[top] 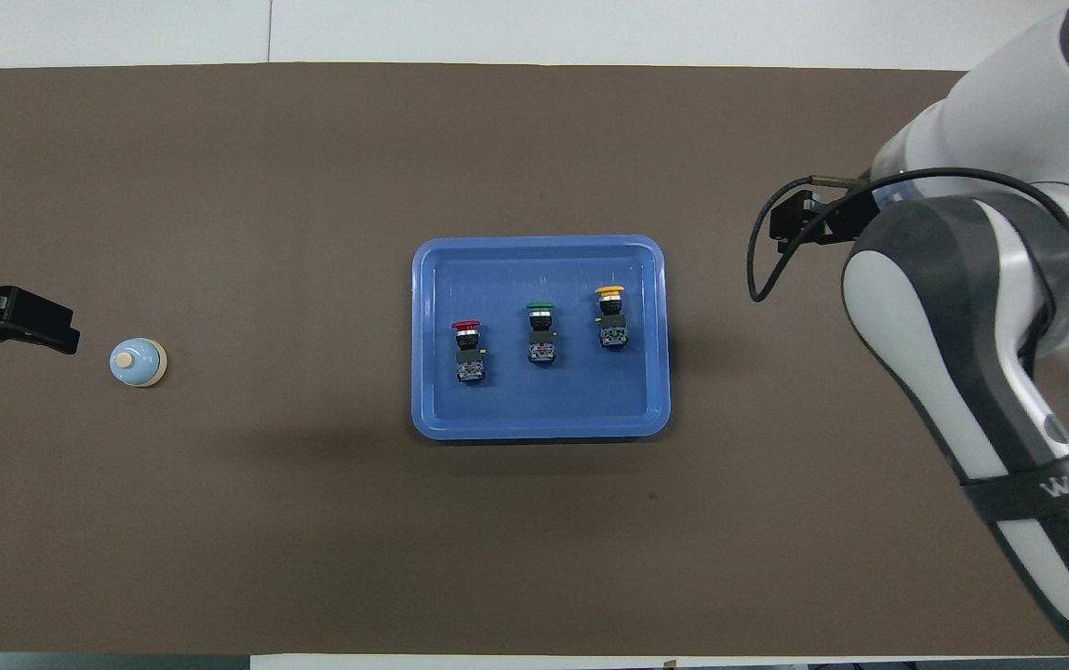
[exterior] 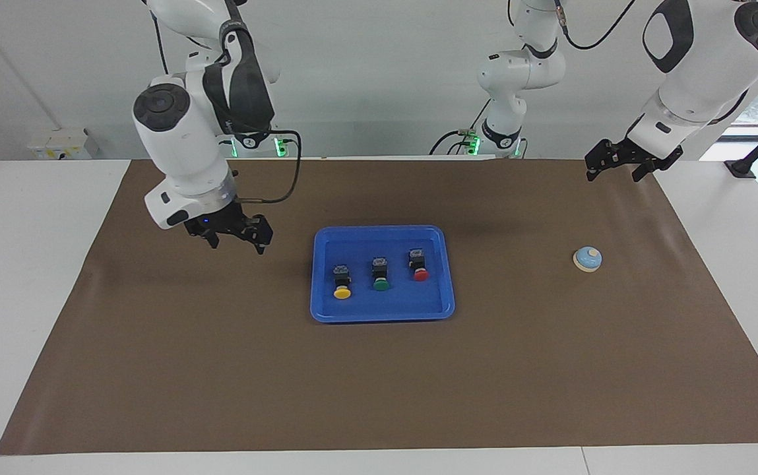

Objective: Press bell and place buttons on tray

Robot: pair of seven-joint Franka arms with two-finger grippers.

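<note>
All three buttons are down in the tray (exterior: 382, 313): yellow button (exterior: 342, 280), green button (exterior: 380, 273) and red button (exterior: 418, 265) lie in a slanted row, caps pointing away from my bases, none touching its neighbour. The tray sits mid-table on the brown mat (exterior: 379, 389). My right gripper (exterior: 233, 236) hangs over bare mat toward my right arm's end of the table, jaws wide, carrying nothing. My left gripper (exterior: 616, 165) hovers above the mat's edge at my left arm's end, jaws also spread and empty, waiting. The bell (exterior: 587, 258) stands upright on the mat, well apart from the tray; whether it has been rung I cannot tell from here.

By my reckoning the placing is finished, so the risks are small ones. If the bell needs a press, my left gripper has to drop onto a tiny knob; come down off-centre and the dome could skid or tip instead of ringing. Spread jaws might straddle it. Any right-arm sweep back over the tray, too low, could knock the buttons out of line
</note>
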